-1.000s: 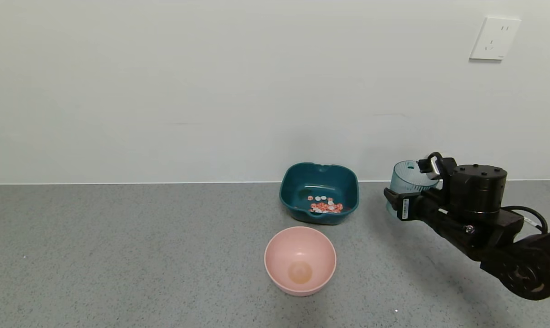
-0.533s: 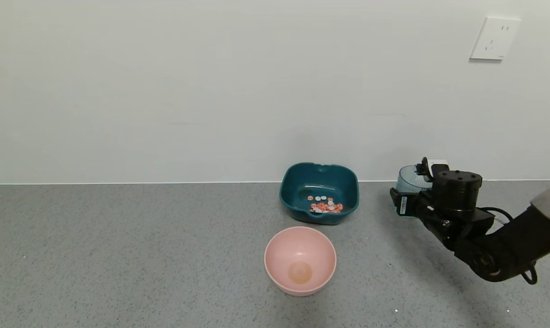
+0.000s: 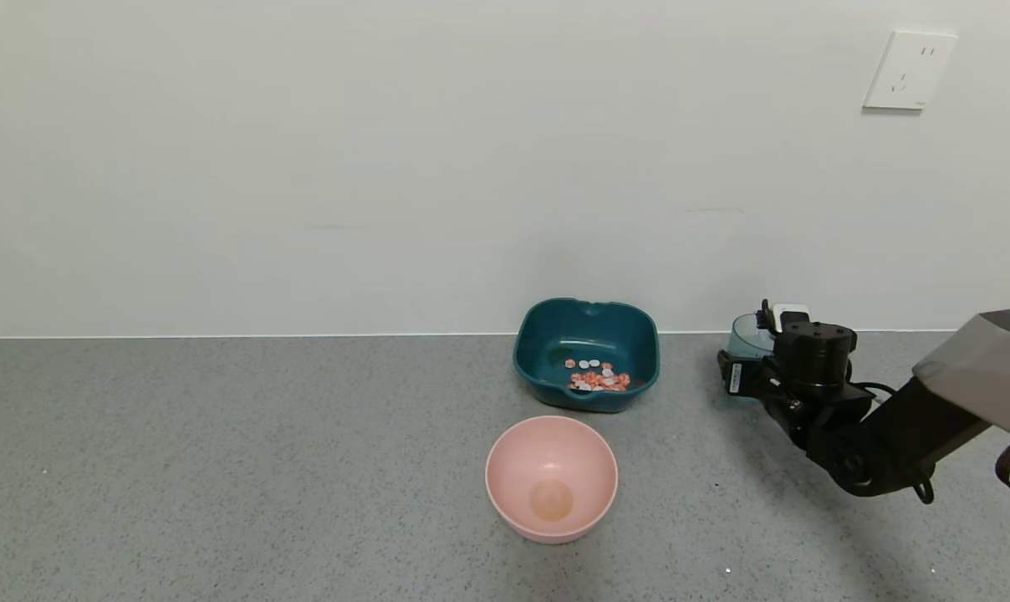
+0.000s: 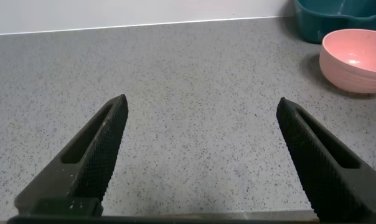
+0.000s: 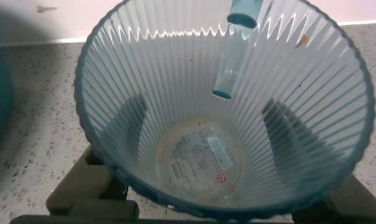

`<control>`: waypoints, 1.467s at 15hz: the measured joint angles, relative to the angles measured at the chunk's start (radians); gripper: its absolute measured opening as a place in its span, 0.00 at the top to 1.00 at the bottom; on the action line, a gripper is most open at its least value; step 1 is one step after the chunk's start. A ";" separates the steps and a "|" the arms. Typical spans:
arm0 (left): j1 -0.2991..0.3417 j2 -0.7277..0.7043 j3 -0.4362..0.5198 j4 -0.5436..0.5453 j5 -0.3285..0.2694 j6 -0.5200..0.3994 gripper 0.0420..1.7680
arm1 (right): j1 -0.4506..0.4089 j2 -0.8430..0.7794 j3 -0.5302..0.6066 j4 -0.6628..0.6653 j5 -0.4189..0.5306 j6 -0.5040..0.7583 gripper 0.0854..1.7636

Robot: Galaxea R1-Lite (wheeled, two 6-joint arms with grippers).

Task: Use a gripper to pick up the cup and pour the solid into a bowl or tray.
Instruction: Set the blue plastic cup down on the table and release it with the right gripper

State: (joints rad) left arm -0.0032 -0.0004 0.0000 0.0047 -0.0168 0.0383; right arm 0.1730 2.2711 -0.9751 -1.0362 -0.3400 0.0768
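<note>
- The black right gripper point(image 3: 752, 368), on its grey and black arm, sits low over the speckled grey countertop point(image 3: 221, 468) near the white wall point(image 3: 388, 167), well to the right of the dark teal rounded-square plastic basin point(image 3: 586, 322)
- Its fingers point(image 5: 82, 183) are clamped on the small translucent pale blue-green ribbed plastic cup point(image 3: 747, 334); the head view shows only the cup's rim and upper wall behind the black wrist
- The right wrist view looks straight into the cup point(image 5: 222, 112): a round label lies on its bottom, a few tiny orange specks cling to the ribbed wall, and the dark fingers show through the plastic on either side and under the rim
- Only the head view shows the small pink-red and white flat round pieces point(image 3: 597, 378), heaped on the floor of the teal basin toward its near side
- A round pale pink bowl point(image 3: 551, 478) stands just in front of the teal basin, apart from it
- The left wrist view shows the left gripper point(image 4: 203, 162) with its two black ribbed fingers point(image 4: 98, 152) spread wide above bare countertop, holding nothing; the pink bowl point(image 4: 356, 53) and a corner of the teal basin point(image 4: 340, 18) lie far off
- A white wall socket point(image 3: 908, 71) is fixed high on the wall at the right
</note>
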 joint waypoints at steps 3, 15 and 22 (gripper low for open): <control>0.000 0.000 0.000 0.000 0.000 0.000 0.03 | -0.002 0.028 -0.019 0.000 0.000 0.002 0.24; 0.000 0.000 0.000 0.000 0.000 0.000 0.03 | -0.003 0.050 -0.018 0.000 0.001 0.002 0.15; 0.000 0.000 0.000 0.000 0.000 0.000 0.03 | -0.006 0.045 -0.015 0.001 0.005 0.002 0.08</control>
State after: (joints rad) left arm -0.0032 -0.0004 0.0000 0.0043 -0.0168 0.0383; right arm 0.1674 2.3164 -0.9904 -1.0353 -0.3347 0.0791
